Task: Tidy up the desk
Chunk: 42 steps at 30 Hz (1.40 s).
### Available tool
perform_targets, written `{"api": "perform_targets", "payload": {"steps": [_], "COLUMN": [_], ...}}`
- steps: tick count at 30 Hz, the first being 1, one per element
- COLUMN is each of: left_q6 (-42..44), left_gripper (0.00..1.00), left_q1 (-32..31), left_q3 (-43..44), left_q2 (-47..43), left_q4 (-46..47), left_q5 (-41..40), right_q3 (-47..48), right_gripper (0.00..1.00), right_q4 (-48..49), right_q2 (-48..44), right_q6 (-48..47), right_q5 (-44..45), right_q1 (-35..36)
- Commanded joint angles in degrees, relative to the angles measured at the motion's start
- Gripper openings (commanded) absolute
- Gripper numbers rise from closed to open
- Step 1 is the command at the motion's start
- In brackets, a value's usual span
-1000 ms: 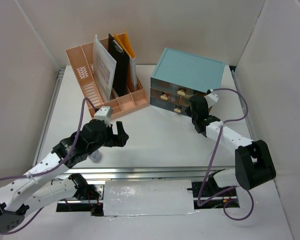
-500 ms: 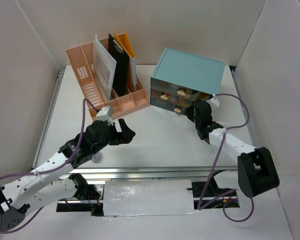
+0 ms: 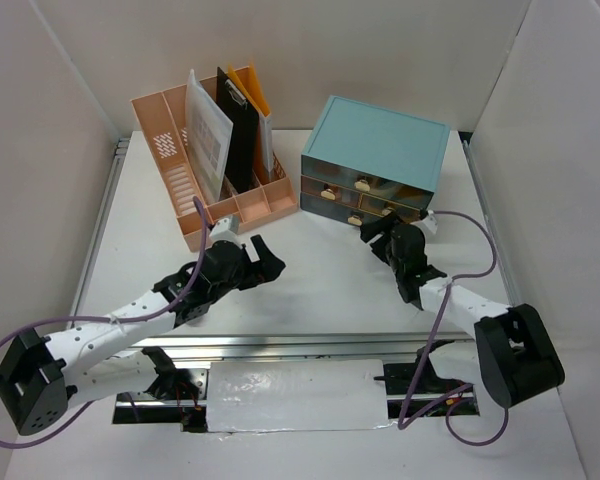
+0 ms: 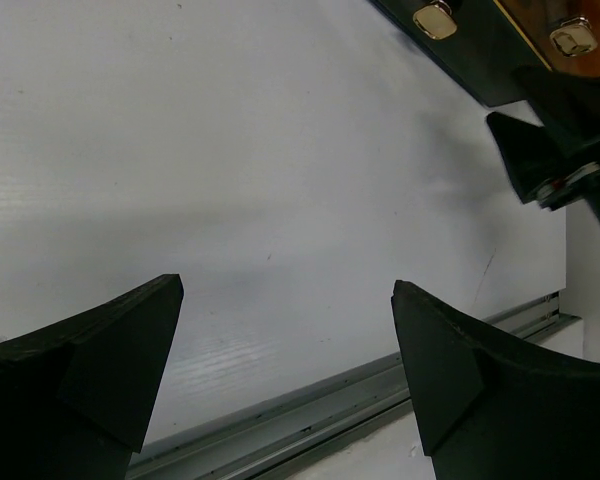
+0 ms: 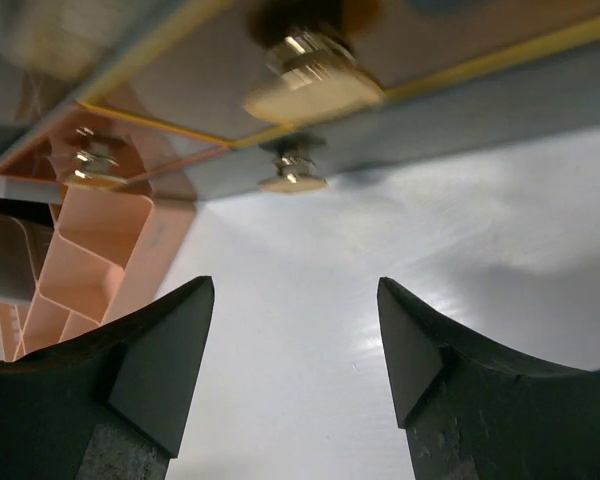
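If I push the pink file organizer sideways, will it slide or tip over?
Probably top-heavy: the black clipboard and white folder stand taller than the walls of the pink file organizer, so a high push may tip it. A low push likely slides it on the smooth white desk. Its leaning contents may shift.

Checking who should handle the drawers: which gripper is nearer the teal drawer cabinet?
Right. The right gripper sits just in front of the teal drawer cabinet, facing its knobs; the left gripper hangs farther left, over the desk.
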Motion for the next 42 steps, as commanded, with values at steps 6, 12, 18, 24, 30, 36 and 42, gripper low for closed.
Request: {"api": "perform_targets", "payload": {"steps": [6, 12, 18, 24, 30, 36, 42], "left_q6": [6.13, 14.92, 23.8, 25.74, 26.18, 26.45, 26.71], "left_gripper": [0.99, 0.99, 0.99, 1.0, 0.99, 0.99, 1.0], "left_q1": [-0.49, -0.75, -0.75, -0.75, -0.84, -0.84, -0.75], "left_q3": [5.68, 12.81, 17.38, 15.63, 14.4, 13.96, 13.61], "left_q2": [-5.53, -12.2, -17.92, -22.76, -23.64, -24.0, -24.61], "left_q4": [-3.21, -15.77, -26.14, -26.6, -26.69, -26.16, -25.72], "left_q5": [-0.67, 0.92, 0.84, 1.96, 4.61, 6.37, 7.6], "right_q3": [-14.74, -13.34, -9.74, -8.16, -5.0, -1.84, 0.45], "right_gripper": [0.71, 0.7, 0.71, 0.82, 0.82, 0.76, 0.72], "right_q4": [42.31, 48.5, 53.68, 66.26, 55.57, 45.8, 36.65], "right_q2": [11.01, 21.47, 31.32, 42.3, 38.81, 37.92, 36.78], "right_q6": [14.92, 22.04, 27.15, 31.11, 32.95, 36.56, 40.6], "right_q5": [-3.63, -0.46, -0.55, 0.85, 1.73, 1.56, 2.09], "right_q1": [1.1, 1.45, 1.36, 1.54, 1.45, 0.66, 0.48]}}
